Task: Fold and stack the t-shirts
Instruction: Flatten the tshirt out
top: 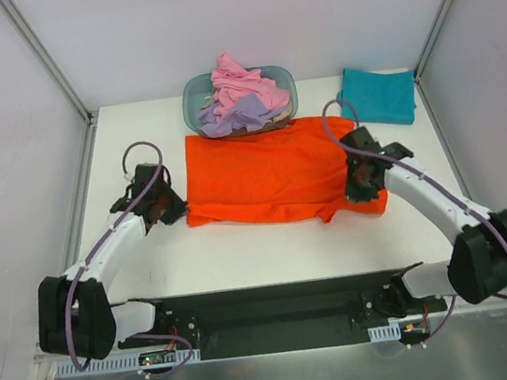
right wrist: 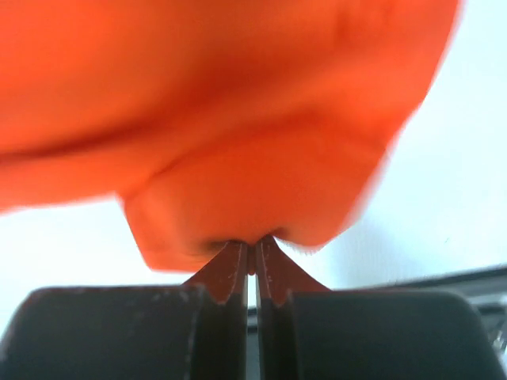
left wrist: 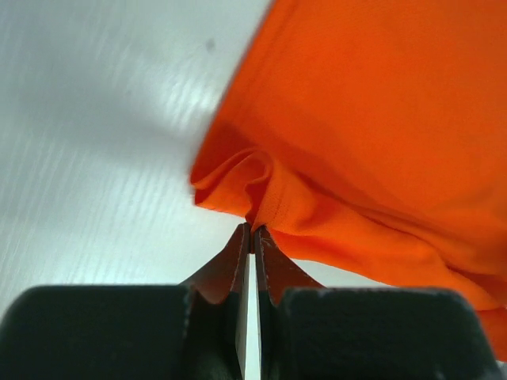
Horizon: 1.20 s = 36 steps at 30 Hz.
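Note:
The bright orange t-shirt (top: 270,173) lies spread across the middle of the table. My left gripper (top: 179,210) is shut on its near left corner; in the left wrist view (left wrist: 252,229) the tips pinch a bunched fold of the orange t-shirt (left wrist: 356,142). My right gripper (top: 360,192) is shut on the near right edge; in the right wrist view (right wrist: 252,247) the orange t-shirt (right wrist: 238,119) hangs pinched between the tips. A folded teal t-shirt (top: 379,94) lies at the back right. Pink (top: 243,80) and lavender (top: 238,114) t-shirts are piled in the tub.
A translucent blue-grey oval tub (top: 192,101) stands at the back centre, touching the orange shirt's far edge. White walls and metal frame posts enclose the table. A black base rail (top: 271,315) runs along the near edge.

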Tool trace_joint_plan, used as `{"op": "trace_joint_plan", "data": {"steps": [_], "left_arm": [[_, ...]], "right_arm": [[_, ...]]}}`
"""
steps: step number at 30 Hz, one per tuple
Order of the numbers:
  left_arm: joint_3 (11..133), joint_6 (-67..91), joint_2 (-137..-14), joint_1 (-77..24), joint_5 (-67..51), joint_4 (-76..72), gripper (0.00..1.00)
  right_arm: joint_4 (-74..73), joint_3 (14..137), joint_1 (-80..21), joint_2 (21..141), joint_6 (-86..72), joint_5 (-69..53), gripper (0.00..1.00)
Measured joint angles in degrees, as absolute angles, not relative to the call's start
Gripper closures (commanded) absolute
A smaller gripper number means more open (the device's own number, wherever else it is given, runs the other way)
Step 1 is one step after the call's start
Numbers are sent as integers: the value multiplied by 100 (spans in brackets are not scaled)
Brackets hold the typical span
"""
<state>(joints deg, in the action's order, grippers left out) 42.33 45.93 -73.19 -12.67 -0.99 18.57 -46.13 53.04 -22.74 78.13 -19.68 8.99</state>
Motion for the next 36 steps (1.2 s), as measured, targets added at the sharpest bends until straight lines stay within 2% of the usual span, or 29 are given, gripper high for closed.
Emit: {"op": "trace_joint_plan", "data": {"steps": [9, 16, 22, 30, 36], "left_arm": [[6222, 4049, -6694, -1269, 58, 1868, 100], [7771, 3426, -6114, -1269, 62, 1872, 100], [9111, 2904, -5454, -1271, -163, 1892, 100], [10525, 2508, -4781, -1269, -915, 1820, 100], [10586, 2436, -4563, -1269, -1138, 1787, 100]], "right_arm": [[-4187, 7835, -1422, 6751, -961, 1564, 99], [-4125, 9717, -1319, 6493, 14, 1682, 99], [-4136, 11417, -1319, 6073, 683, 1297, 99], [-4158, 12567, -1315, 5122, 978, 139, 99], [-4145, 12676, -1315, 4779, 1033, -395, 99]]}}
